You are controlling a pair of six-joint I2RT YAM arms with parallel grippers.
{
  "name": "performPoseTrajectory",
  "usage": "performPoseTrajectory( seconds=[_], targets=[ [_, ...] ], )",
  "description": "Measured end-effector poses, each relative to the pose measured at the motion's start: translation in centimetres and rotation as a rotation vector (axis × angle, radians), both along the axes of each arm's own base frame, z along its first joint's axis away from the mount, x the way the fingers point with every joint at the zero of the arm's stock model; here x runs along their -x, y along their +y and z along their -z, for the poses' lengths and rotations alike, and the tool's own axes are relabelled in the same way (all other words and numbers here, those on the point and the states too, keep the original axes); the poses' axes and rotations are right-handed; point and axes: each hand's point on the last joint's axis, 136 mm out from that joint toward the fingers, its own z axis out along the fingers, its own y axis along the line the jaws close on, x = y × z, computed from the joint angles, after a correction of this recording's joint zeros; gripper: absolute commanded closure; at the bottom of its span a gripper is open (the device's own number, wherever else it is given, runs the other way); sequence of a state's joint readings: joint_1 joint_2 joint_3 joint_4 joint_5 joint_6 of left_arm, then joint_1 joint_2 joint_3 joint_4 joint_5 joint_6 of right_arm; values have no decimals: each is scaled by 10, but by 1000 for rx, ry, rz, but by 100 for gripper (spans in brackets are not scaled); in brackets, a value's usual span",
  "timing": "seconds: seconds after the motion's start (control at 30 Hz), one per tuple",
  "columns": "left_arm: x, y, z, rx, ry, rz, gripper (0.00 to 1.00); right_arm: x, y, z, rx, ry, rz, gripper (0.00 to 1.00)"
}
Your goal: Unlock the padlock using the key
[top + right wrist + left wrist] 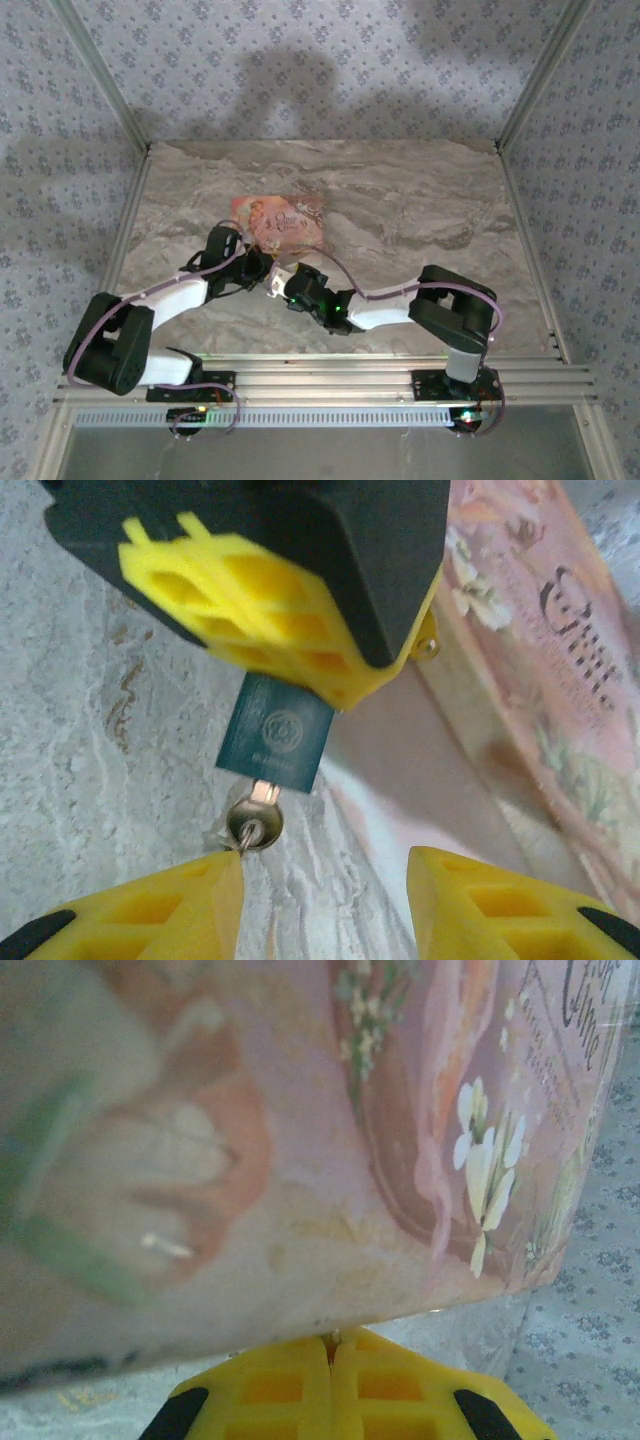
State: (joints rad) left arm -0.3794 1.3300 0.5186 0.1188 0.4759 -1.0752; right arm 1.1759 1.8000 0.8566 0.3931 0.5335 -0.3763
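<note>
The small blue padlock [275, 733] hangs from my left gripper's yellow fingers [250, 610], which are shut on its top. A silver key [255, 818] sticks in the padlock's underside, its round head and ring beside one finger of my right gripper [325, 865]. That gripper is open and holds nothing. In the left wrist view my left gripper [333, 1338] is shut, its tips just below the pink box [300, 1160]. From above, both grippers meet at the table's middle, left [262, 268] and right [290, 285], just in front of the pink box [280, 222].
The flat pink illustrated box [540, 680] lies on the marble tabletop [420, 210] right behind the grippers. Metal frame posts [125, 120] and patterned walls close off the table's sides and back.
</note>
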Motion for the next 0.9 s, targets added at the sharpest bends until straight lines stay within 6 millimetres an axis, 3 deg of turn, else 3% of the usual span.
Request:
performPoseTrajectory(
  seconds=[0.9],
  targets=[
    [4,1,-5,12,104,-38,100,15,31,-6,68,-196,-93,54]
  ],
)
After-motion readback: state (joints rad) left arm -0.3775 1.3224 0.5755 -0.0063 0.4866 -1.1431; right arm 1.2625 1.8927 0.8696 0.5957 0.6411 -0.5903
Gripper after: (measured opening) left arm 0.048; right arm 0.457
